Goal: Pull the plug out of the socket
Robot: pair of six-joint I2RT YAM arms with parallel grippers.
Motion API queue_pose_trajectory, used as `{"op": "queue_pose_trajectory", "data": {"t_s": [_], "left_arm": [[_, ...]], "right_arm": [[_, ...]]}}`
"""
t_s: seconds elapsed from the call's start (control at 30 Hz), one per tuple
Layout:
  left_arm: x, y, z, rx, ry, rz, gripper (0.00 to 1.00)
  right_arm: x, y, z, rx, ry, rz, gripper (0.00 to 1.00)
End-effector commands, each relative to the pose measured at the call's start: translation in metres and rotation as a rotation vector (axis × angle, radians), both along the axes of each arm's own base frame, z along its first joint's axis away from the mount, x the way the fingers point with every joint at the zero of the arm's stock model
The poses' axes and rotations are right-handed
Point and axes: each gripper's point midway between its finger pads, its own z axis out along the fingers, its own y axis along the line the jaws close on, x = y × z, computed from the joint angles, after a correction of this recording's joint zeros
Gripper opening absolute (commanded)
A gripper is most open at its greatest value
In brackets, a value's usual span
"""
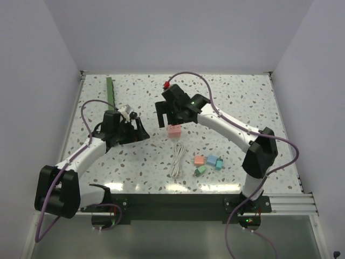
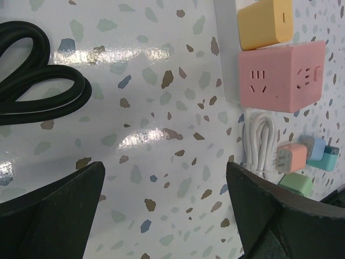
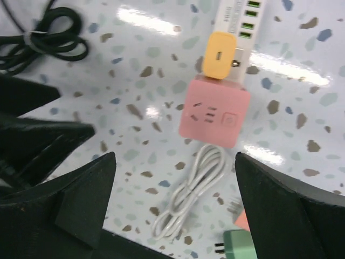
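The socket (image 1: 110,91) lies near the middle of the glossy speckled table (image 1: 226,91). It is a pink block with outlet slots, joined to a white strip. My left gripper (image 2: 165,167) sits to the left of the block, and the right arm is the closer one. My right gripper (image 3: 173,156) is hovering by this pink block (image 3: 215,110) with rounded corners. Both grippers have their fingers spread wide with nothing between them. From above I cannot tell what is seated in the socket. I judge the right one must first go down to the yellow plug. Elsewhere I see a rubbery coiled black cord (image 2: 38,75) and a looped white cable (image 3: 188,199).
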Motion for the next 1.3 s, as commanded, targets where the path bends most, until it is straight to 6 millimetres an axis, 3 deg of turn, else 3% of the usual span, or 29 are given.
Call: {"op": "queue_pose_trajectory", "data": {"t_s": [0.0, 0.3, 0.47, 0.53, 0.57, 0.63, 0.67, 0.8, 0.83, 0.87, 1.0, 1.13, 1.27], "left_arm": [[0.016, -0.002, 0.028, -0.028, -0.087, 0.036, 1.00], [0.016, 0.000, 0.027, -0.028, -0.091, 0.054, 1.00], [0.016, 0.000, 0.024, -0.035, -0.092, 0.064, 1.00], [0.017, -0.002, 0.022, -0.044, -0.087, 0.065, 1.00], [0.017, -0.004, 0.023, -0.056, -0.090, 0.058, 1.00], [0.018, -0.008, 0.021, -0.074, -0.080, 0.050, 1.00], [0.020, -0.009, 0.020, -0.080, -0.082, 0.048, 1.00], [0.025, -0.018, 0.021, -0.139, -0.086, 0.049, 1.00], [0.026, -0.020, 0.019, -0.154, -0.074, 0.046, 1.00], [0.033, -0.024, 0.024, -0.180, -0.103, 0.051, 1.00], [0.045, -0.035, 0.024, -0.245, -0.103, 0.055, 1.00], [0.056, -0.051, 0.014, -0.260, -0.072, 0.052, 1.00], [0.067, -0.070, 0.016, -0.250, -0.074, 0.059, 1.00]], "right_arm": [[0.015, -0.042, -0.039, -0.276, 0.022, -0.049, 0.96], [0.035, -0.032, -0.093, -0.292, 0.106, -0.041, 0.98], [0.037, -0.029, -0.115, -0.250, 0.145, -0.038, 0.85], [0.038, -0.030, -0.122, -0.204, 0.179, -0.040, 0.71], [0.038, -0.031, -0.124, -0.185, 0.187, -0.042, 0.52], [0.036, -0.034, -0.120, -0.117, 0.203, -0.027, 0.24], [0.034, -0.036, -0.119, -0.096, 0.207, -0.016, 0.00], [0.013, -0.033, -0.094, 0.067, 0.182, 0.103, 0.00], [0.005, -0.034, -0.099, 0.113, 0.189, 0.122, 0.00], [-0.007, -0.026, -0.079, 0.200, 0.190, 0.177, 0.00], [-0.042, -0.014, -0.063, 0.373, 0.235, 0.283, 0.00], [-0.057, -0.014, -0.068, 0.426, 0.266, 0.303, 0.00], [-0.057, -0.012, -0.065, 0.464, 0.253, 0.280, 0.00]]}}
